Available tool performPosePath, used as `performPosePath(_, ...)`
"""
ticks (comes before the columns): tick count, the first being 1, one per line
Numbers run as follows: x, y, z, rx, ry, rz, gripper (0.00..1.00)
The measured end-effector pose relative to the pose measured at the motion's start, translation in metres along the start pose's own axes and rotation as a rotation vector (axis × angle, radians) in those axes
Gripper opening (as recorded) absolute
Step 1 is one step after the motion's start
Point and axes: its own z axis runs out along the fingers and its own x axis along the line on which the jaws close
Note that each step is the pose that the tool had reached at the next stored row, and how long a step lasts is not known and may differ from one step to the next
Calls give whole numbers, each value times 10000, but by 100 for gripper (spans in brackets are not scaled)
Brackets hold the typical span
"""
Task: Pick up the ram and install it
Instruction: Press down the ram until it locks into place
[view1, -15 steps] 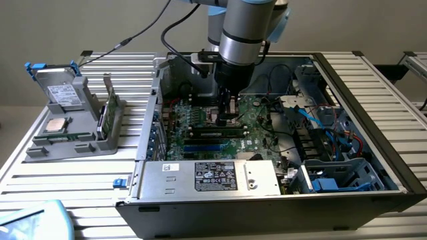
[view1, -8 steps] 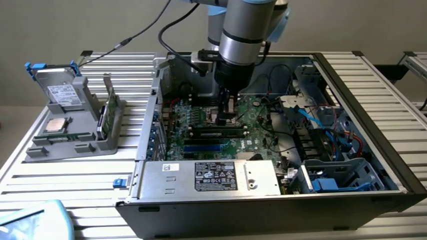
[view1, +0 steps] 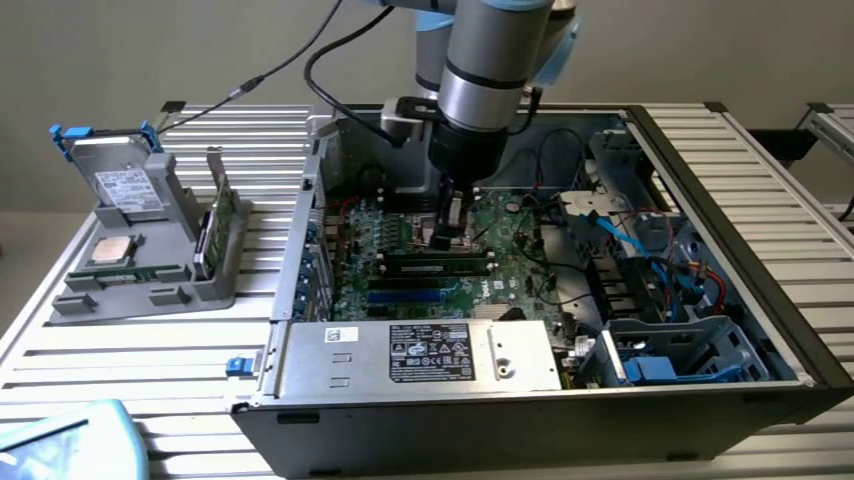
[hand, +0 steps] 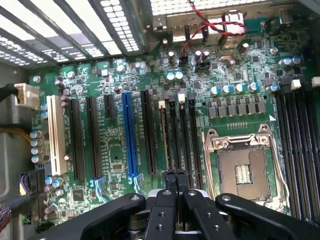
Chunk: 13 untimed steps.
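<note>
- The gripper (view1: 450, 232) hangs inside the open computer case (view1: 747, 210), low over the green motherboard (view1: 521, 225), just above the memory slots.
- In the wrist view the gripper (hand: 175, 176) has its two black fingertips (hand: 170, 176) pressed together with nothing between them, poised over the row of black memory slots (hand: 186, 140) beside the empty processor socket (hand: 243, 170).
- The ram (view1: 434, 267) lies seated in a slot on the motherboard in the exterior view, a dark stick running across just below the gripper; from the wrist camera it appears edge-on in the slot (hand: 164, 135) nearest the long expansion slots.
- A blue expansion slot (hand: 129, 135) and a white one (hand: 57, 142) sit further along the board.
- The silver power supply (view1: 420, 355) fills the near edge of the case.
- Outside the case, toward the exterior view's left, a grey parts holder (view1: 147, 280) on the slatted table (view1: 134, 350) carries a labelled hard drive (view1: 123, 185), a square processor chip (view1: 110, 250) and another upright ram stick (view1: 214, 235).
</note>
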Motion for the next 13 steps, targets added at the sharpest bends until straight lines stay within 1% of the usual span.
performPosePath(6,-1,-2,15,-58,-131,973,10)
performPosePath(13,-3,-8,60,-135,-297,2240,10)
